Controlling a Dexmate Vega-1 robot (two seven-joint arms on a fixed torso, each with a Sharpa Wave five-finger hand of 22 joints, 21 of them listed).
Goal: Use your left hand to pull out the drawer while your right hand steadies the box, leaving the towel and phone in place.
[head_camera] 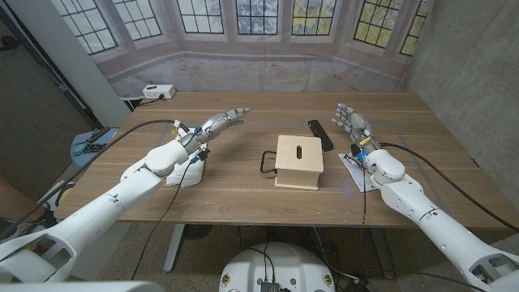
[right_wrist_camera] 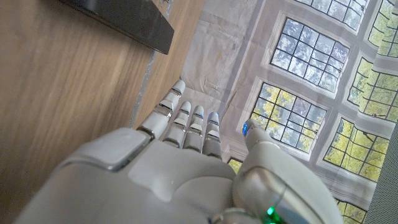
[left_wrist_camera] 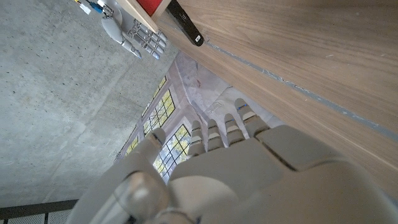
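— Where is the box right now?

— At the middle of the wooden worktop, a small pale wooden box with a slot in its top. A black wire handle sticks out from its left side; that is the drawer pull, and the drawer looks pushed in, though the head view does not show its front face clearly.

— And the phone?

— The phone, dark and slim, lies flat just beyond the box's far right corner, angled a little. The left wrist view catches it too, and the right wrist view shows its dark edge on the wood.

— The towel?

— Something white and folded lies near the left, partly under the left forearm. I cannot tell whether it is the towel.

— What is the left hand doing?

— It hangs above the worktop, left of the box and well apart from the handle, fingers stretched out together toward the far side, holding nothing. In its own wrist view the fingers reach straight out, nothing between them.

— The right hand?

— Raised to the right of the phone, well apart from the box, fingers spread and empty. Its wrist view shows the fingers extended side by side with nothing in them. A sheet of paper lies on the worktop under that wrist.
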